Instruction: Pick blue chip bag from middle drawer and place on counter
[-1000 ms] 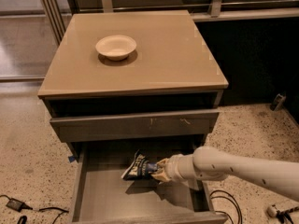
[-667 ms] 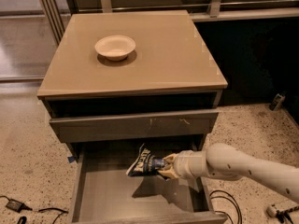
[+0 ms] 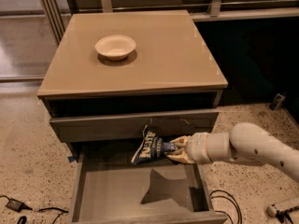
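One tool (image 3: 176, 149) pinches blue chip bag (image 3: 149, 147), lettering illegible, over middle drawer (image 3: 119, 196).

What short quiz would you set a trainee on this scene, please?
1. True or false: the gripper, over the open middle drawer, holds the blue chip bag clear of the drawer's floor.
2. What stands on the counter? A) a bowl B) a mug C) a second bag
3. From which edge of the picture does the arm reach in?

Key:
1. True; the bag's shadow falls on the floor below it.
2. A, the pale bowl.
3. The right edge.
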Robot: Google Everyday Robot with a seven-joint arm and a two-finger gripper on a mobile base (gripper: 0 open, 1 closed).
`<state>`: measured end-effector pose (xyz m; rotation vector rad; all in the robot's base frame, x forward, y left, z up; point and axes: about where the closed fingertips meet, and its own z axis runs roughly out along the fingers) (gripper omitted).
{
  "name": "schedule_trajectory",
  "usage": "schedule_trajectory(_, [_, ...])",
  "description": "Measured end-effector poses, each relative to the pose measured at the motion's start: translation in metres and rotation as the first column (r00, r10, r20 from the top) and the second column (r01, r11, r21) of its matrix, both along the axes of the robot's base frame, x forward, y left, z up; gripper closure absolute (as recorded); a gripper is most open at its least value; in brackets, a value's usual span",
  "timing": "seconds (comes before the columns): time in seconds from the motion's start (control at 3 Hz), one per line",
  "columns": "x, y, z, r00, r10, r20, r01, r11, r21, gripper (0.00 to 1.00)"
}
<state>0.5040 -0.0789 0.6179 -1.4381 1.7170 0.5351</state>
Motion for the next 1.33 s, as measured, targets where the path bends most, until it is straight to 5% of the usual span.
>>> schedule_trajectory(0.33, [0.010, -0.017, 0.070, 0.9973, 0.020, 0.071, -0.019, 1.000, -0.006, 1.00])
schedule_trajectory(1.0, [0.010, -0.039, 0.201, 0.9673, 0.034, 0.251, -0.021, 0.998, -0.053, 1.00])
schedule_trajectory(1.33, [0.011, -0.037, 0.202, 0.9664, 0.037, 0.254, -0.023, 0.998, -0.058, 1.00])
